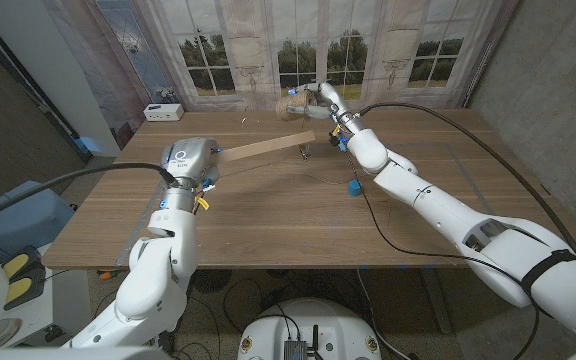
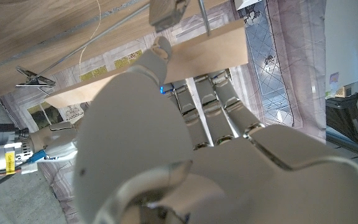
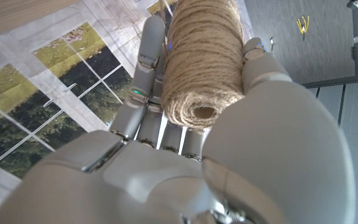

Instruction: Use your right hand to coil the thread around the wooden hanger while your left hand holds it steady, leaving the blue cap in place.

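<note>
A: Currently, the left hand (image 2: 185, 155) grips the wooden hanger (image 1: 268, 148) above the table (image 1: 268, 220); the right hand (image 3: 185, 124) holds the twine spool (image 3: 205, 59) at its far end.

B: Risks?

A: Probably thread (image 2: 91, 37) slackening, or the hanger twisting in the grip. The blue cap (image 1: 354, 187) stands on the table, nearby.

B: Containers?

A: A white box stands at the table's back left.
</note>
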`<control>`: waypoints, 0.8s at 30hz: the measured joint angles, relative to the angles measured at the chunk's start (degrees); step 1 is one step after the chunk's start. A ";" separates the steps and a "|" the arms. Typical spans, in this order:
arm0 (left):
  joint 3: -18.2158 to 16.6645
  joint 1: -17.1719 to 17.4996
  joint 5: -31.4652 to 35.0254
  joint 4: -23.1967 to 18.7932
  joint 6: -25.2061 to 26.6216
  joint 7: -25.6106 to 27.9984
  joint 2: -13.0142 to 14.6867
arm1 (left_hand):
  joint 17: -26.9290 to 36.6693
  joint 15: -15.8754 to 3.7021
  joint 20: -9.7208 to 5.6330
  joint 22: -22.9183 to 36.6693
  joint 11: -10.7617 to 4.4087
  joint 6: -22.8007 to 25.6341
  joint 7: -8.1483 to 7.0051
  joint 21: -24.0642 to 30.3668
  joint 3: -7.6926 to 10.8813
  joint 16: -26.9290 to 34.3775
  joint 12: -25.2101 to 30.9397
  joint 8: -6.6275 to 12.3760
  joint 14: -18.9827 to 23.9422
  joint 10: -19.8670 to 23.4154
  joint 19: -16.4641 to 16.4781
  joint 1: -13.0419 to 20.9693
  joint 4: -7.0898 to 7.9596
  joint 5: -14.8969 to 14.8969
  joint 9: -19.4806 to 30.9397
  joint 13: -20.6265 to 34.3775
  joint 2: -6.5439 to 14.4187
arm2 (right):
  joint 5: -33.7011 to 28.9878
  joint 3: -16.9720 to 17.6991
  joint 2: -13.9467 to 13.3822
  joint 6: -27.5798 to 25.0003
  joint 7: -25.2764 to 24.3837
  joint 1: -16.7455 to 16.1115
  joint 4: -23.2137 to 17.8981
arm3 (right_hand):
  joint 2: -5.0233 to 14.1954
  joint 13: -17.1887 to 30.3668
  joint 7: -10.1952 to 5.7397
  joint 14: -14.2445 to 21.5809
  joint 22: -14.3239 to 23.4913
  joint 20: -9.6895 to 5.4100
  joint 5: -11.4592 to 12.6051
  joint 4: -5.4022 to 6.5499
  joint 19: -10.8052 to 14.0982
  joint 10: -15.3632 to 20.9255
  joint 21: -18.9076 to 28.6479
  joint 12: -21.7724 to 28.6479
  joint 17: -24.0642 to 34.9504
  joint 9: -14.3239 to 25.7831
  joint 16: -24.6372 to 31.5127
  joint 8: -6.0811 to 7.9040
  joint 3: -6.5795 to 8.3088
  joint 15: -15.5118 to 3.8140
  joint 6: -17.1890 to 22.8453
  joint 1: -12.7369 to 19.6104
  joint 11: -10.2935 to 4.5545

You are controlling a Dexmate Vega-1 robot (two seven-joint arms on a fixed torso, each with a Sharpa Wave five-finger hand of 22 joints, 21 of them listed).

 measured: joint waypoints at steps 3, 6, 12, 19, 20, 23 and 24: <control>0.37 -0.99 -0.58 0.47 0.23 -0.46 0.46 | 0.00 0.00 0.00 -0.15 0.06 0.00 0.00 0.00 0.01 -0.01 -0.01 0.00 0.00 0.06 0.00 0.00 0.00 -0.05 0.00 0.00 0.00 | 2.19 0.36 0.26 1.06 2.40 0.10 0.08 | 0.00 0.00 -0.09 0.00 0.00 0.00 0.00 0.00 0.00 0.20 0.38 0.00 0.18 -0.01 -0.06 -0.12 0.00 0.00 0.31 0.00 -0.19; 0.73 -1.83 -1.22 0.86 0.54 -0.97 0.85 | 0.07 0.00 0.00 -0.24 0.06 0.00 0.00 0.22 0.01 -0.16 -0.04 0.00 0.00 0.06 0.00 0.00 -0.01 -0.09 0.00 0.02 0.00 | 4.19 0.78 0.51 1.85 4.66 0.14 0.18 | -0.06 0.00 -0.09 0.11 -0.19 0.00 0.00 0.00 0.00 0.20 0.62 0.00 0.18 -0.01 -0.10 -0.12 0.00 0.11 0.31 0.06 -0.19; 1.50 -3.63 -2.61 1.91 1.23 -1.55 1.56 | 0.23 0.00 0.00 -0.30 0.06 0.00 0.00 0.24 0.01 -0.21 -0.22 0.00 0.01 0.06 0.00 0.00 -0.01 0.14 0.00 0.06 0.00 | 9.13 1.75 1.11 3.55 9.93 0.19 0.63 | -0.06 0.00 -0.01 0.20 -0.28 0.00 0.00 0.00 0.01 0.20 1.26 0.00 0.24 -0.02 -0.51 -0.13 0.00 0.20 0.39 0.06 -0.18; 2.43 -5.70 -4.12 3.20 2.14 -1.51 2.19 | 0.23 -0.02 0.00 -0.27 0.06 0.00 0.00 0.59 0.00 -0.44 -0.24 0.00 0.20 0.06 -0.01 0.00 0.00 0.14 0.00 0.06 0.00 | 15.33 2.99 1.56 4.47 15.97 -0.34 0.52 | -0.06 0.00 0.00 0.20 -0.28 0.23 0.00 0.00 -0.22 0.21 1.67 0.00 0.52 0.27 -0.84 -0.56 0.00 0.20 0.39 0.06 -0.18; 2.58 -5.98 -4.23 3.36 2.20 -1.48 2.25 | 0.23 0.06 0.00 -0.24 0.06 0.00 0.00 0.70 -0.01 -0.48 -0.24 0.00 0.34 0.06 -0.01 0.00 0.01 0.14 0.00 0.05 0.00 | 16.26 3.20 1.57 4.47 16.72 -0.55 0.28 | -0.06 0.00 0.00 0.20 -0.27 0.23 0.00 0.00 -0.22 0.21 1.67 0.00 0.53 0.27 -0.87 -0.56 0.00 0.20 0.39 0.06 -0.18; 3.10 -6.93 -4.68 3.96 2.61 -1.27 2.41 | 0.49 0.00 0.00 -0.23 0.05 0.00 0.00 0.71 0.07 -0.65 -0.26 0.00 0.40 0.06 0.00 0.00 -0.07 0.14 0.00 0.05 0.00 | 18.72 3.83 1.59 4.49 18.70 -1.26 -0.74 | -0.35 0.00 0.00 0.20 -0.43 0.23 0.00 -0.01 -0.22 0.21 2.10 0.00 0.54 0.28 -0.88 -0.56 -0.01 0.20 0.39 0.35 -0.18; 3.22 -7.15 -4.76 4.12 2.69 -1.20 2.44 | 0.51 -0.01 0.00 -0.23 0.12 0.00 0.00 0.71 0.14 -0.66 -0.27 0.01 0.40 0.22 -0.01 0.00 -0.14 0.14 0.00 0.05 0.00 | 18.80 3.92 1.59 4.48 18.76 -1.41 -0.91 | -0.35 0.00 0.00 0.20 -0.51 0.23 -0.01 0.00 -0.22 0.21 2.11 0.00 0.54 0.28 -0.88 -0.57 -0.01 0.20 0.39 0.35 -0.18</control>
